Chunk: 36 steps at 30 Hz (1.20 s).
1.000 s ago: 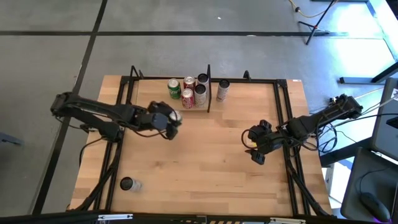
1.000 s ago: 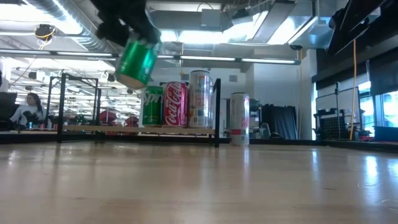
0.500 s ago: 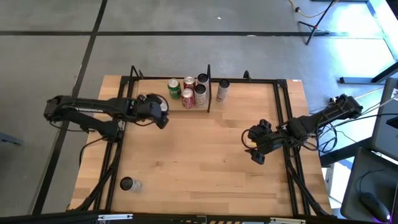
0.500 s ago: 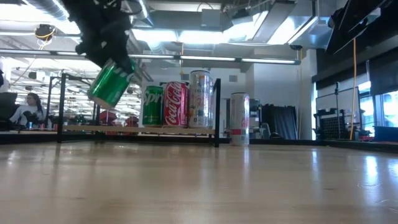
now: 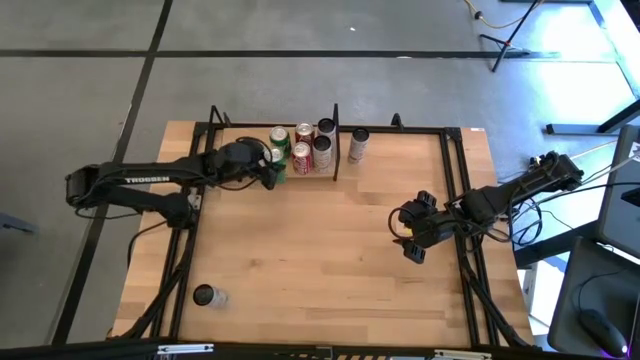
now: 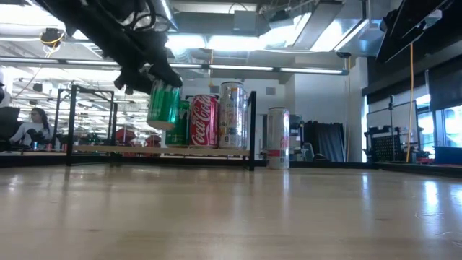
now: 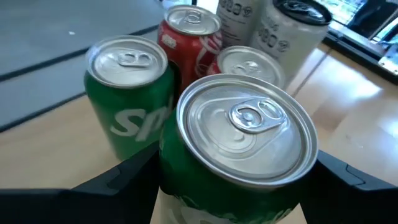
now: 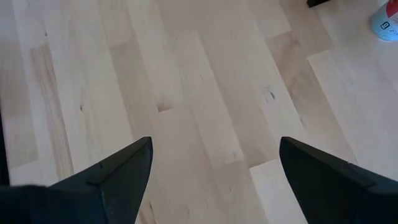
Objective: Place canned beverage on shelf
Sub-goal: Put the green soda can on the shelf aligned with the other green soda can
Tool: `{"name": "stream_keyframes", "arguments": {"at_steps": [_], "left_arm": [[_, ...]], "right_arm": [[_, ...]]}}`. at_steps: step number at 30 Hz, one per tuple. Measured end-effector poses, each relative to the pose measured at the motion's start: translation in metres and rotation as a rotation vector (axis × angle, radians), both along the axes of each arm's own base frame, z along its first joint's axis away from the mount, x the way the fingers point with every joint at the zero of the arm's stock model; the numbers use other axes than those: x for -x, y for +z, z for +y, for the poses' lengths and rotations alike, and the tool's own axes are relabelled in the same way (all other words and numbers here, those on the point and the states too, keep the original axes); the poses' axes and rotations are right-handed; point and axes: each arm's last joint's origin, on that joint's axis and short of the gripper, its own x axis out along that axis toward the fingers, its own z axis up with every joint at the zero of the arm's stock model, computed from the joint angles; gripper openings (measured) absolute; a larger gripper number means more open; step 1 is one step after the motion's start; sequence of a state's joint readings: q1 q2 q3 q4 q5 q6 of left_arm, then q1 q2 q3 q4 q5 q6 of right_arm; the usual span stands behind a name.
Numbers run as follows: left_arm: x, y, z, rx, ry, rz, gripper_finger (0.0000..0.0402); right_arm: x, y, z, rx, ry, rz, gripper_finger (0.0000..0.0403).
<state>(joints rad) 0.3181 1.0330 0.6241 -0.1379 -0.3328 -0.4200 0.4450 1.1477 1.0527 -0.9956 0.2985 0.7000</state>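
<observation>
My left gripper (image 5: 268,167) is shut on a green can (image 6: 164,105) and holds it just in front of the cans on the shelf (image 6: 108,149), a light-wood ledge with black rods at the table's far edge. On the shelf stand a green Sprite can (image 7: 127,93), two red cans (image 5: 302,158) and two tall white cans (image 5: 324,140), left of the black divider post (image 5: 335,140). A white can (image 5: 358,145) stands right of the post. My right gripper (image 5: 413,238) is open and empty over the table's right part. My left gripper pinches the green can's side wall (image 7: 171,168) between its two fingers (image 7: 118,180), a little below the top rim. The fingers come from the table's left, slanting down. The can hangs almost upright, top up, clear of the shelf and the table.
A dark-topped can (image 5: 205,296) stands near the table's near left corner. Black frame rods (image 5: 455,170) run along the table's left and right sides. Bare wood (image 8: 205,112) lies under my right gripper. A person (image 6: 29,126) sits far behind the table.
My left gripper has gone toward the table's far edge and down, up to the cans on the shelf. The green can in it hung tilted and now stands almost upright, still lifted clear.
</observation>
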Motion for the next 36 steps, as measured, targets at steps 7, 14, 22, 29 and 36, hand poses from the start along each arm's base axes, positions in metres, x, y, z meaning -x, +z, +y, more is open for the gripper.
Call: {"name": "stream_keyframes", "arguments": {"at_steps": [7,14,22,29,36], "left_arm": [[-0.007,-0.011,0.013,-0.061,0.006,0.001,0.0280],[-0.014,-0.026,0.024,-0.052,0.028,0.057,0.0280],[-0.021,-0.035,0.029,-0.043,0.028,0.070,0.0296],[-0.020,-0.035,0.029,-0.050,0.043,0.078,0.0328],[-0.020,-0.035,0.029,-0.055,0.050,0.081,0.0338]], "right_arm": [[-0.001,0.001,0.001,-0.011,-0.007,-0.017,0.0337],[-0.004,0.002,0.002,-0.028,-0.023,-0.051,0.0337],[-0.004,0.003,0.001,-0.019,-0.034,-0.059,0.0337],[-0.004,0.003,0.001,-0.008,-0.040,-0.063,0.0337],[-0.004,0.003,0.001,-0.007,-0.042,-0.064,0.0337]]}}
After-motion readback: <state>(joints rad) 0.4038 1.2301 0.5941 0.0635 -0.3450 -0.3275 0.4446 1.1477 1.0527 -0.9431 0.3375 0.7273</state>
